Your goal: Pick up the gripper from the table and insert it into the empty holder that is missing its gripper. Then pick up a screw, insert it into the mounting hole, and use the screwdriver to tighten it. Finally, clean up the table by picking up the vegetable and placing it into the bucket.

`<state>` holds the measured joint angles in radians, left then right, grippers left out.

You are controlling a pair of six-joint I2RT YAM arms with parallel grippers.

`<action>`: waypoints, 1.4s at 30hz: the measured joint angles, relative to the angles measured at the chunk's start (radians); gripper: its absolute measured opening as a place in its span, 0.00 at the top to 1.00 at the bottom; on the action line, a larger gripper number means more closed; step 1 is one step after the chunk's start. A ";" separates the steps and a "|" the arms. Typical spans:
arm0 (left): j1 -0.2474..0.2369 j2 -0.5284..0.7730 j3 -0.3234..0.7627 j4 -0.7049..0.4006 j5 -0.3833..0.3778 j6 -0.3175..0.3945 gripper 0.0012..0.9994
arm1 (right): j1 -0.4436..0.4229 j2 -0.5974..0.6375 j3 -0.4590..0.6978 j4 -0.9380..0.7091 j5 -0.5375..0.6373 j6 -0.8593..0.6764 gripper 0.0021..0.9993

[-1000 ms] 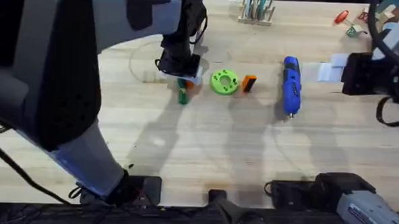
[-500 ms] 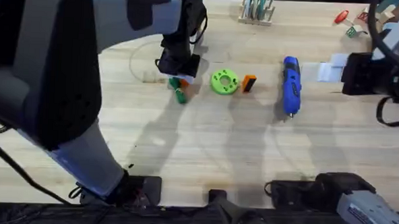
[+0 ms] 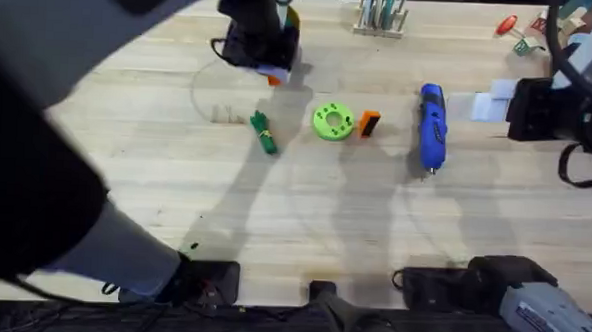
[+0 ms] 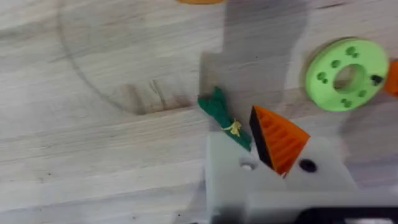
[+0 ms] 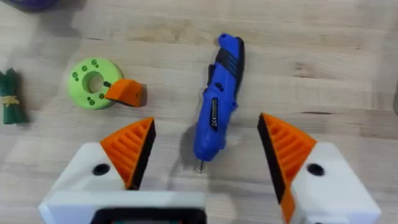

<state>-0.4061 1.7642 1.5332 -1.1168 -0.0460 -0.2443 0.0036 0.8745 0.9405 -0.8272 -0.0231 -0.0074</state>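
The dark-green vegetable [image 3: 264, 133] [image 4: 224, 118] lies on the table, with my left gripper [image 3: 263, 67] raised above and behind it, holding nothing. To its right sit a green disc [image 3: 332, 121] [image 5: 92, 83] and, touching it, the small orange-and-black gripper [image 3: 369, 122] [image 5: 127, 93]. The blue screwdriver [image 3: 432, 127] [image 5: 217, 102] lies flat beyond them. My right gripper [image 3: 491, 102] [image 5: 208, 155] stands open and empty just right of the screwdriver. The bucket is partly in view. I cannot make out the holder or a screw.
A rack with teal parts [image 3: 381, 15] stands at the back edge. Small red and green items [image 3: 512, 30] lie at the back right. The left arm [image 3: 66, 156] looms large over the table's left side. Bare wood [image 3: 354, 219] spreads in front of the objects.
My left gripper has lifted up and back from the vegetable, which shifted slightly and stayed on the table. The right arm has not moved.
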 joint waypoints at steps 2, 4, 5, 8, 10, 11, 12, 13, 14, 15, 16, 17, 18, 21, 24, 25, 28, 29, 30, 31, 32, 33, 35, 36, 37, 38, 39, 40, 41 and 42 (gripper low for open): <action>0.000 -0.043 0.005 -0.001 0.000 0.000 0.99 | 0.000 0.000 0.000 0.000 0.000 0.000 0.01; 0.000 -0.083 0.005 -0.004 0.000 -0.001 0.99 | 0.000 0.000 0.000 0.000 0.000 0.000 0.01; 0.000 -0.097 0.005 -0.004 0.000 -0.001 0.99 | 0.000 0.000 0.000 0.000 0.000 0.000 0.01; 0.000 -0.131 0.005 -0.006 0.000 -0.001 0.99 | 0.000 0.000 0.000 0.000 0.000 0.000 0.01; 0.000 -0.145 0.005 -0.006 0.000 -0.002 0.99 | 0.000 0.000 0.000 0.000 0.000 0.000 0.01; 0.000 -0.150 0.005 -0.006 0.000 -0.003 0.99 | 0.000 0.000 0.000 0.000 0.000 0.000 0.01; 0.000 -0.155 0.005 -0.006 0.000 -0.003 0.99 | 0.000 0.000 0.000 0.000 0.000 0.000 0.01; 0.000 -0.158 0.005 -0.006 0.000 -0.004 0.99 | 0.000 0.000 0.000 0.000 0.000 0.000 0.01; 0.000 -0.161 0.005 -0.006 0.000 -0.004 0.99 | 0.000 0.000 0.000 0.000 0.000 0.000 0.01; 0.000 -0.162 0.005 -0.006 0.000 -0.004 0.99 | 0.000 0.000 0.000 0.000 0.000 0.000 0.01; 0.000 -0.163 0.005 -0.006 0.000 -0.003 0.99 | 0.000 0.000 0.000 0.000 0.000 0.000 0.01; 0.000 -0.163 0.005 -0.006 0.000 -0.003 0.99 | 0.000 0.000 0.000 0.000 0.000 0.000 0.01; 0.000 -0.163 0.005 -0.006 -0.002 -0.002 0.86 | 0.000 0.000 0.000 0.000 0.000 0.000 0.01; 0.000 -0.163 0.005 -0.006 -0.003 -0.004 0.41 | 0.000 0.000 0.000 -0.002 0.000 0.000 0.01; 0.000 -0.163 0.005 -0.006 -0.002 -0.008 0.04 | 0.000 0.000 0.000 -0.017 0.000 0.000 0.01; 0.000 -0.163 0.005 -0.006 -0.003 -0.008 0.02 | 0.000 0.000 0.000 -0.021 0.000 0.000 0.01; 0.000 -0.163 0.005 -0.006 -0.003 -0.008 0.01 | 0.000 0.000 0.000 -0.022 0.000 0.000 0.01; 0.000 -0.163 0.005 -0.006 -0.003 -0.008 0.01 | 0.000 0.000 0.000 -0.021 0.000 0.000 0.01; 0.000 -0.163 0.005 -0.006 -0.003 -0.008 0.01 | 0.000 0.000 0.000 -0.021 0.000 0.000 0.01; 0.000 -0.163 0.005 -0.006 -0.003 -0.008 0.01 | 0.000 0.000 0.000 -0.021 0.000 0.000 0.01; 0.000 -0.163 0.005 -0.006 -0.003 -0.008 0.01 | 0.000 0.000 0.000 -0.021 0.000 0.000 0.01; 0.000 -0.163 0.005 -0.006 -0.003 -0.008 0.01 | 0.000 0.000 0.000 -0.021 0.000 0.000 0.01; 0.000 -0.163 0.005 -0.006 -0.003 -0.008 0.01 | 0.000 0.000 0.000 -0.021 0.000 0.000 0.01; 0.000 -0.163 0.005 -0.006 -0.003 -0.008 0.01 | 0.000 0.000 0.000 -0.022 0.000 0.000 0.01; 0.000 -0.163 0.005 -0.006 -0.003 -0.008 0.01 | 0.000 0.000 0.000 -0.021 0.000 0.000 0.01; 0.000 -0.163 0.005 -0.006 -0.003 -0.008 0.01 | 0.000 0.000 0.000 -0.022 0.000 0.000 0.01; 0.000 -0.163 0.005 -0.006 -0.003 -0.008 0.01 | 0.000 0.000 0.000 -0.022 0.000 0.000 0.01; 0.000 -0.163 0.005 -0.006 -0.003 -0.008 0.01 | 0.000 0.000 0.000 -0.021 0.000 0.000 0.01; 0.000 -0.163 0.005 -0.006 -0.003 -0.008 0.01 | 0.000 0.000 0.000 -0.022 0.000 0.000 0.01; 0.000 -0.163 0.005 -0.006 -0.003 -0.008 0.01 | 0.000 0.000 0.000 -0.022 0.000 0.000 0.01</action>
<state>-0.4061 1.6016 1.5383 -1.1233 -0.0490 -0.2527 0.0036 0.8742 0.9409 -0.8490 -0.0231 -0.0071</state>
